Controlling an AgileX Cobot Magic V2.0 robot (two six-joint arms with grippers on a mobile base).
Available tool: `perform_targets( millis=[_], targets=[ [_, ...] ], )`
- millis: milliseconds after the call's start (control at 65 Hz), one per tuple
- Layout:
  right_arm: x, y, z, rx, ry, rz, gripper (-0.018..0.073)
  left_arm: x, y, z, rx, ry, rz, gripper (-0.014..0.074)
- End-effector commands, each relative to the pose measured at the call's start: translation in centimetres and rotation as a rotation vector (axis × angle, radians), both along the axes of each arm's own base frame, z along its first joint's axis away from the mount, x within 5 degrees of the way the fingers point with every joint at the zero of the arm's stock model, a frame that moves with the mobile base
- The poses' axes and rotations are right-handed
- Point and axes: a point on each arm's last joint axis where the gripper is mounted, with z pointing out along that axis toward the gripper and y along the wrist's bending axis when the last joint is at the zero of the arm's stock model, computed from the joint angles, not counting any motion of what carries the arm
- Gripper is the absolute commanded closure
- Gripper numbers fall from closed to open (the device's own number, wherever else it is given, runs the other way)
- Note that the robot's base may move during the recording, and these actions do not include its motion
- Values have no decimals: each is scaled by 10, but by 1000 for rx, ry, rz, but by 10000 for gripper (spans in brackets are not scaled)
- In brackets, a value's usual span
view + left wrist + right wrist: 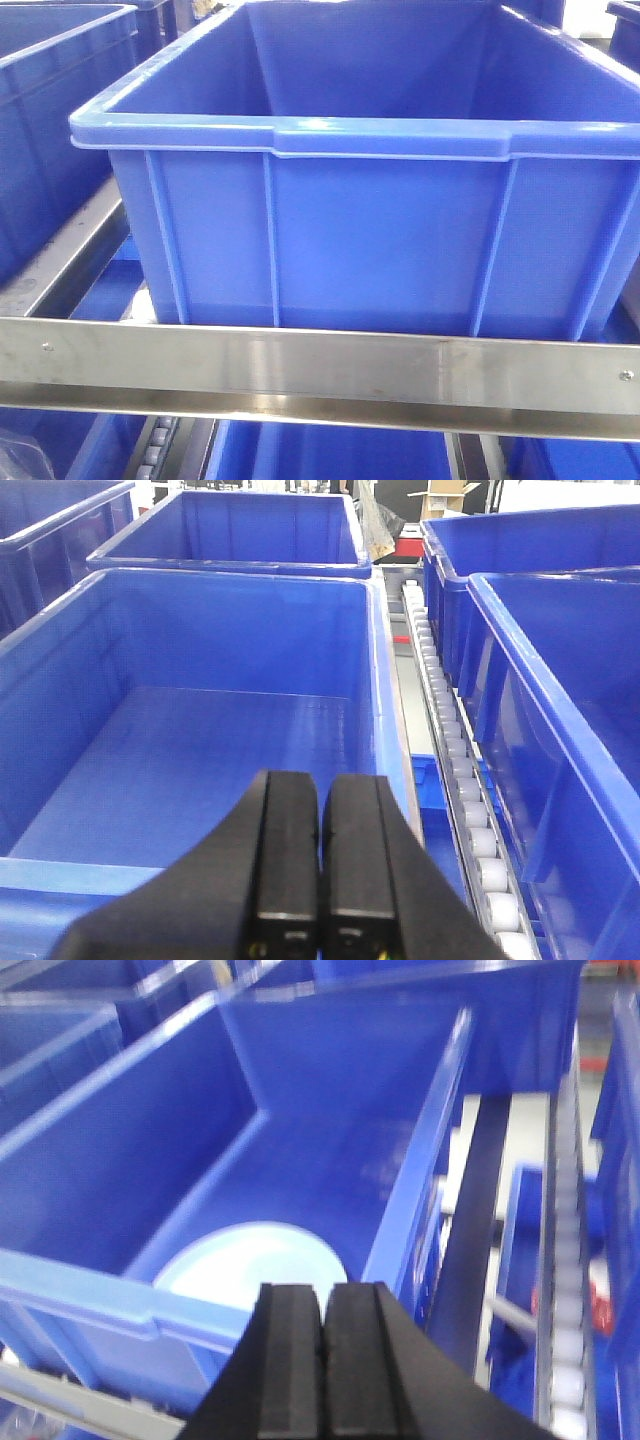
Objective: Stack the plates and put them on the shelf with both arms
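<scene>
Hovering with fingers pressed together and holding nothing, the left hand (320, 900) hangs over an empty blue bin (200, 750). The right hand (322, 1370), likewise pressed together, hangs above another blue crate (300, 1120) where a pale plate (245, 1265) lies flat on the floor. The crates sit on the steel shelf (320, 365).

I see a large blue plastic crate (380, 240) with ribbed walls and a thick rolled rim filling my view, standing just behind the shelf's brushed steel front rail (320, 372), with another blue crate (50, 120) to its left and roller tracks (155, 450) below the rail.
</scene>
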Motion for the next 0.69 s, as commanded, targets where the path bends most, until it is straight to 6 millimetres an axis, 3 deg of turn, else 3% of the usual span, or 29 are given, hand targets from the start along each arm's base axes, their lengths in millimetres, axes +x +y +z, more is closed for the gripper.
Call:
perform_targets(
  millis=[0,108,292,446,677],
  targets=[
    [-3,-2,16,7,-110,-21,510,0,0,20,-16,-119,-2,514],
    [-5,-5,17,-32,-133,-49,510,0,0,20,-16,-119,-2,514],
    [-11,-11,1,-66,-166,-157,510,0,0,20,-16,-119,-2,514],
    [-18,-18,-26,-42,-197,-295,510,0,0,20,-16,-119,-2,514],
    [-9,-19,-70,5,-206,-303,510,0,0,20,-16,-119,-2,514]
  ],
)
